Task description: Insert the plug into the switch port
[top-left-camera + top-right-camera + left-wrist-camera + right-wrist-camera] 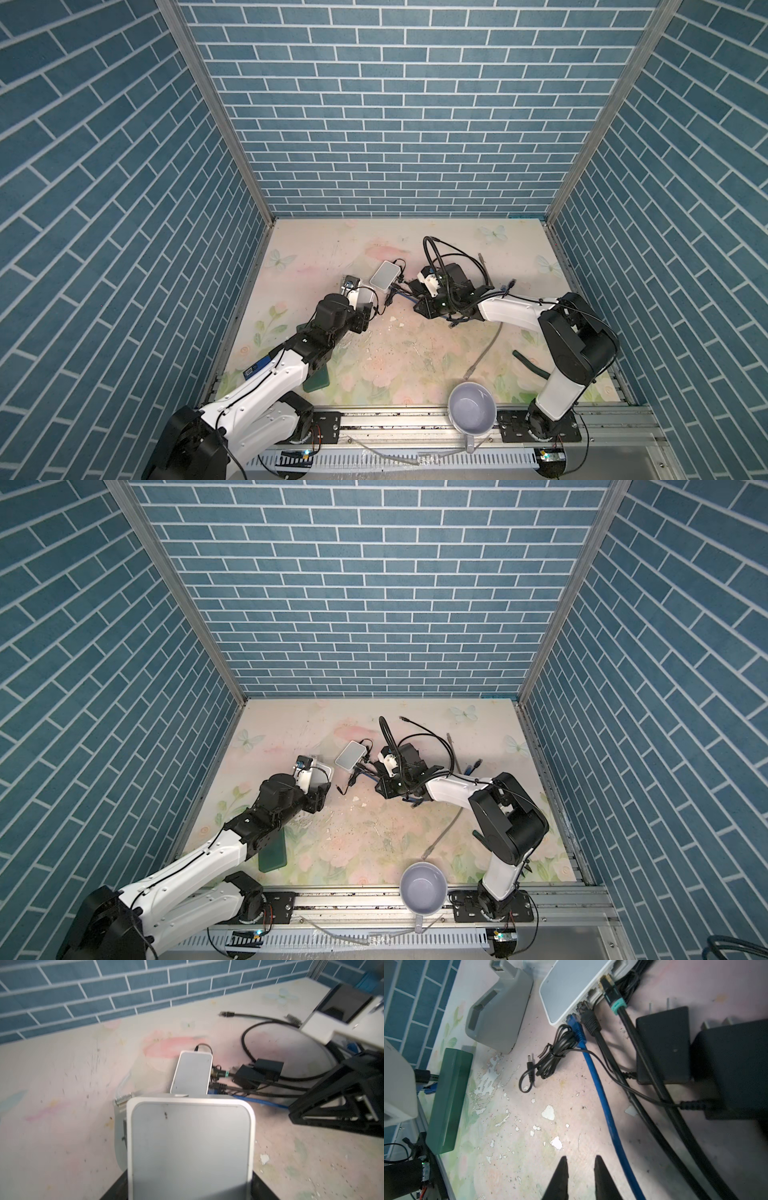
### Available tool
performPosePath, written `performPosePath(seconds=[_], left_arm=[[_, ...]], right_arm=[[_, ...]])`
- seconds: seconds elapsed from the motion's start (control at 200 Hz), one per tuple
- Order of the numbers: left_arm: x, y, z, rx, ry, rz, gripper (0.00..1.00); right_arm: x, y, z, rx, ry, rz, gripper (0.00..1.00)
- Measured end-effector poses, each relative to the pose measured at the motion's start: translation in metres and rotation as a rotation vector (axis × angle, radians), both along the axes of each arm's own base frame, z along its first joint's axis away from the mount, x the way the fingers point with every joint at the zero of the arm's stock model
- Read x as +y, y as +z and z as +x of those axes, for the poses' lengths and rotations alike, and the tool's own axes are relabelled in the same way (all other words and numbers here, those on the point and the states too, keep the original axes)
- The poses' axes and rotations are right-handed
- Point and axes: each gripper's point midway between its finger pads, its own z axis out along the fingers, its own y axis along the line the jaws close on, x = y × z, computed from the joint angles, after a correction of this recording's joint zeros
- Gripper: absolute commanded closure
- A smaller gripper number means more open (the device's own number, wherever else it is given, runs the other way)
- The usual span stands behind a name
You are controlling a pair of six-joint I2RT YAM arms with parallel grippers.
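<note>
- sitting with its tip in the end port of the switch [566, 989], the blue plug [574, 1023] sends its cable [604, 1101] across the table [517, 1147] past the right gripper [581, 1167].
- right gripper: jaws a little apart, nothing between them; the cable runs just beside one fingertip, outside the gap.
- two black plugs [589, 1019] sit in other ports of the same row, one with a green collar.
- the switch [384, 274] lies flat mid-table, between the two grippers.
- left gripper [318, 777]: a white-rimmed grey panel [191, 1147] takes up the lower middle of its wrist view; whether the jaws clamp it, i cannot tell.
- a black adapter [663, 1043] lies beside the cables, near the switch.
</note>
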Motion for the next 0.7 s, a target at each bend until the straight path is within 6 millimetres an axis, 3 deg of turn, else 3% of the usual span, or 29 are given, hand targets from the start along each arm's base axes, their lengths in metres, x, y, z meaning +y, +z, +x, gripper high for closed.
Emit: performPosePath(seconds=[0.31,0.7], left_arm=[[0.015,-0.045,-0.026,0.242,0.117,-0.032,0.35],[0.026,-0.102,-0.042,0.415,0.233,-0.040,0.32]], right_arm=[[-0.002,0.014,0.013,-0.076,-0.004,-0.035,0.75],[-0.003,0.019,0.016,-0.112,0.004,-0.041,0.74]])
